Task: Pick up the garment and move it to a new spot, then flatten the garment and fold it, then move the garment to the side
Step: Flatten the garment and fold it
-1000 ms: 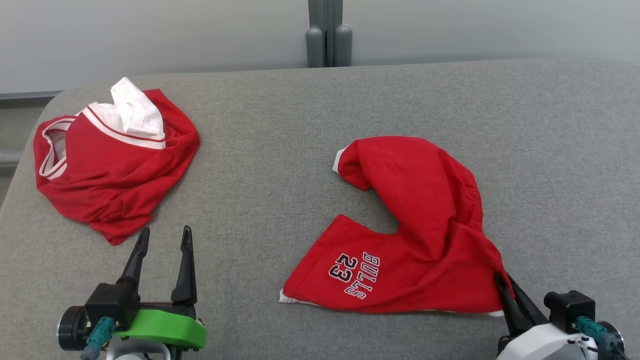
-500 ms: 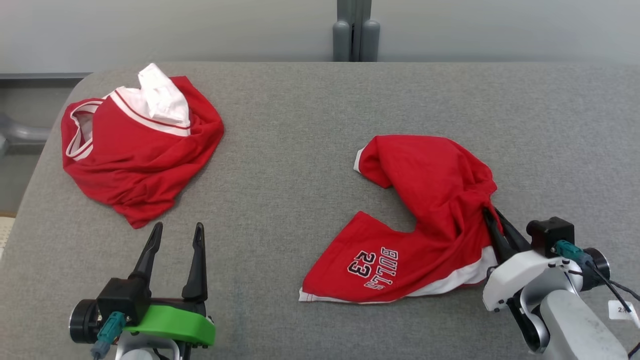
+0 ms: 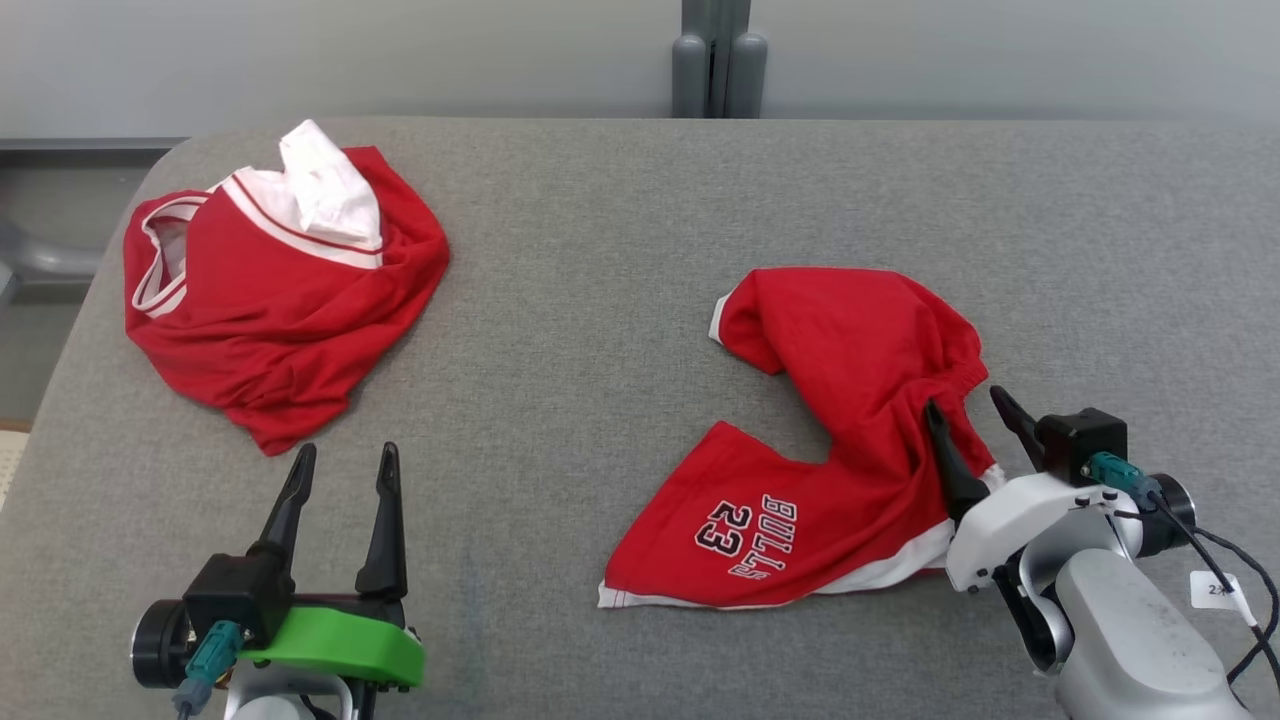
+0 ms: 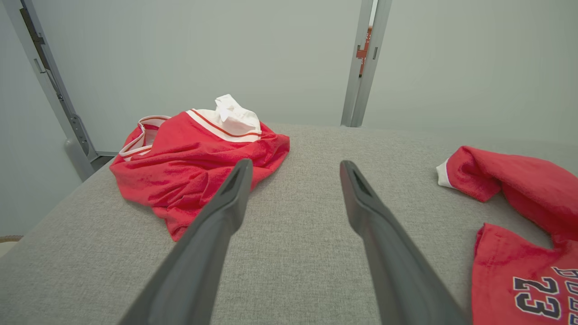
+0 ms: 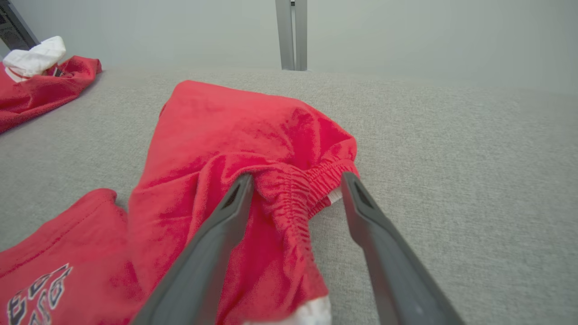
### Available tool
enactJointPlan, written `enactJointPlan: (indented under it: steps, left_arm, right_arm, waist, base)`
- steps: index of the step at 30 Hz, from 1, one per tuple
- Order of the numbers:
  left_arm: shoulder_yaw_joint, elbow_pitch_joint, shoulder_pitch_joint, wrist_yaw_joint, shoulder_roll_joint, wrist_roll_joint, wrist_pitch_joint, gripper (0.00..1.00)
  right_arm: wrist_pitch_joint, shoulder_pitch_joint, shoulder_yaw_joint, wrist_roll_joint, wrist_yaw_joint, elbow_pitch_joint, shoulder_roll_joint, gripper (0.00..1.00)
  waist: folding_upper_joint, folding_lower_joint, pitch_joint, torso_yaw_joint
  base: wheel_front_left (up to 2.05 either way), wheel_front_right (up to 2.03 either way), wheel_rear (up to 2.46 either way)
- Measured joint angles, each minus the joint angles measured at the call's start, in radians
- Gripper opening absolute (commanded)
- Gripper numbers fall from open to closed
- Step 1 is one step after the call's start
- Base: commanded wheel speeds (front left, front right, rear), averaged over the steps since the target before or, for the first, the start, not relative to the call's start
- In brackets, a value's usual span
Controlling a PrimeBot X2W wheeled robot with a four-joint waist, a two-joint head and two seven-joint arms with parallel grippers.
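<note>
- Right end effector [image 3: 965,400]: fingers spread wide and gripping nothing, astride the gathered waistband at the right edge of the red shorts [image 3: 850,370].
- Left end effector [image 3: 346,450]: wide and empty, well left of the shorts.
- The shorts lie twisted on the grey table [image 3: 600,300], with a crumpled red jersey [image 3: 280,320] far to their left.
- Risk: its left finger, which seems to touch the cloth, could snag and bunch the shorts further.
- I see no container.

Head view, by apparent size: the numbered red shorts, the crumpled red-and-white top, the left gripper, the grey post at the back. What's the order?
1-2. The numbered red shorts and the crumpled top: too alike to rank.
3. The left gripper, enlarged by nearness to the camera.
4. The grey post.
</note>
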Motion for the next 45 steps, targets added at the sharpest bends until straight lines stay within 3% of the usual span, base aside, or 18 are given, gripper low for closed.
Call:
enactJointPlan:
  steps: [11,23,30,45]
  left_arm:
    - [0.046,-0.014,0.021,0.000,0.000,0.010,0.000,1.00]
    - [0.084,-0.027,0.066,0.000,-0.001,0.030,0.000,1.00]
    - [0.101,-0.033,0.093,0.000,0.000,0.037,0.000,1.00]
    - [0.106,-0.042,0.112,0.000,0.007,0.044,0.000,1.00]
  right_arm:
    - [-0.004,0.218,-0.044,-0.021,0.000,-0.332,-0.015,1.00]
    - [-0.004,0.426,-0.140,-0.058,0.000,-0.562,0.025,1.00]
    - [-0.004,0.467,-0.153,-0.084,0.000,-0.631,0.045,1.00]
    - [-0.004,0.480,-0.144,-0.097,0.000,-0.639,0.049,1.00]
  waist:
    - [0.0000,0.0000,-0.035,-0.081]
    - [0.0000,0.0000,-0.082,-0.129]
    - [0.0000,0.0000,-0.102,-0.135]
    - [0.0000,0.0000,-0.125,-0.113]
  base:
    - [0.00,0.00,0.00]
    - [0.00,0.00,0.00]
    - [0.00,0.00,0.00]
    - [0.00,0.00,0.00]
